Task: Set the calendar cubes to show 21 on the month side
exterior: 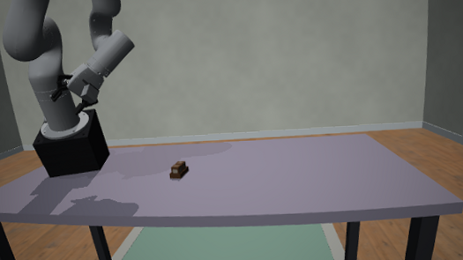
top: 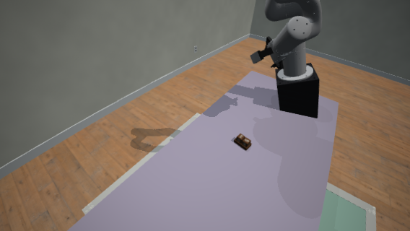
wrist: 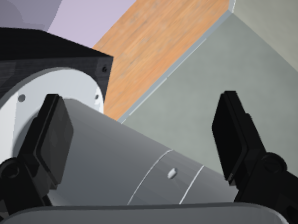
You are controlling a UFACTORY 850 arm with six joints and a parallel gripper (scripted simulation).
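Observation:
A small dark brown calendar tray (top: 240, 144) lies flat on the purple table, with two light wooden cubes side by side in it. It also shows in the exterior view (exterior: 178, 169). The digits are too small to read. My gripper (top: 268, 54) is folded back high beside the arm's own base, far from the tray; it also shows in the exterior view (exterior: 67, 90). In the wrist view the two fingers stand wide apart with nothing between them, only the arm's own link and base behind. The tray is not in the wrist view.
The arm's black base block (top: 298, 93) stands at the far end of the table. A green mat (exterior: 224, 249) lies on the wooden floor under the table's near edge.

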